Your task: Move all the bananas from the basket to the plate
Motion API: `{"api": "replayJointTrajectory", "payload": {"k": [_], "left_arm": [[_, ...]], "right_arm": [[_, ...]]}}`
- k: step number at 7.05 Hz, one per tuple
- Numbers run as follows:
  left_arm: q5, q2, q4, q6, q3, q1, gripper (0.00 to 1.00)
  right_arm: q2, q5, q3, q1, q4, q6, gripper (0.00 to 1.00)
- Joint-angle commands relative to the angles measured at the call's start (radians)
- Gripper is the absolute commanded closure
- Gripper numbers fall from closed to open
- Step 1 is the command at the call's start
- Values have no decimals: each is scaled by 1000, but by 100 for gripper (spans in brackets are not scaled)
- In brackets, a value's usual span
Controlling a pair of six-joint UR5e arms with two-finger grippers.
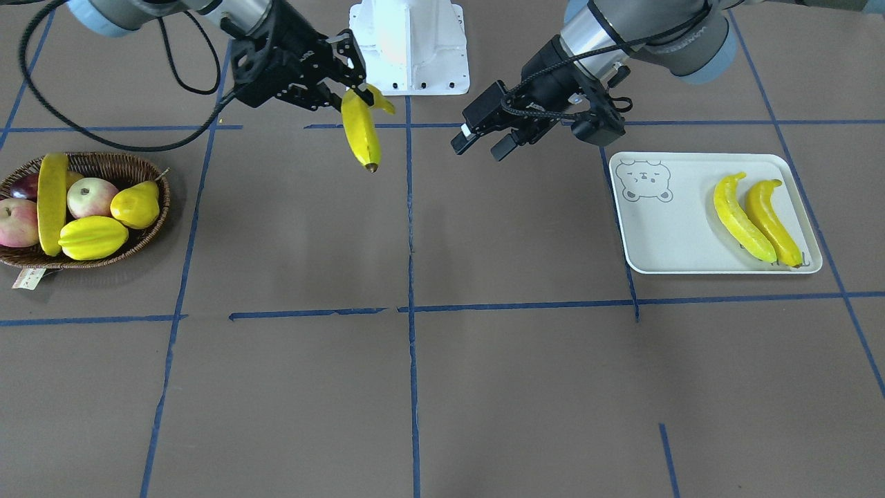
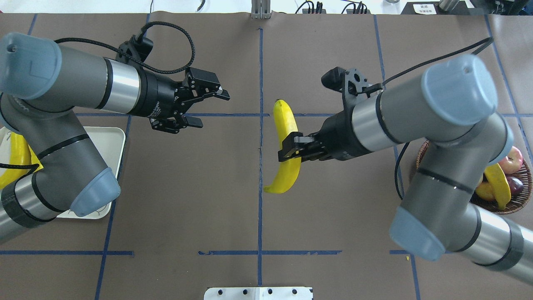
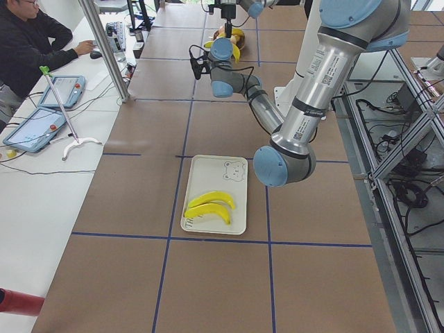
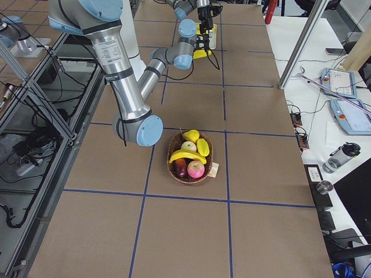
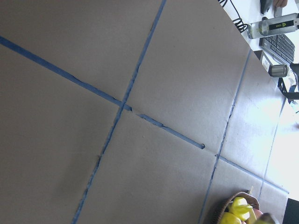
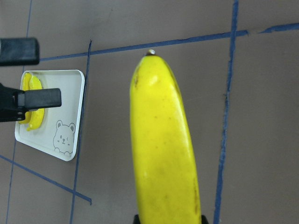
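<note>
Right tool (image 2: 290, 148) is clamped round the middle of a banana (image 2: 285, 121), holding it in the air above the worktop (image 2: 187, 187), near the centre line between basket (image 1: 148, 173) and plate (image 1: 664, 242). Left tool (image 2: 213, 110) hangs nearby with jaws apart, holding nothing. Two bananas (image 1: 741, 218) lie side by side on the plate. One banana (image 1: 52, 200) lies in the basket among other fruit (image 1: 90, 197).
</note>
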Motion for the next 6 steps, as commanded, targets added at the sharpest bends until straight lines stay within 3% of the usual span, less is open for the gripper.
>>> {"api": "replayJointTrajectory", "payload": {"k": [1,4,6], "left_arm": [[1,-45,-6,-10,26,38,1],[49,-72,-11,-10,40,138,1],[47,-72,-9,-10,28,139,1]], "right_arm": [[47,-145,-14,-113,21,50,100],[57,-147,-14,-113,23,57,100],[61,-147,-16,-112,23,57,100]]}}
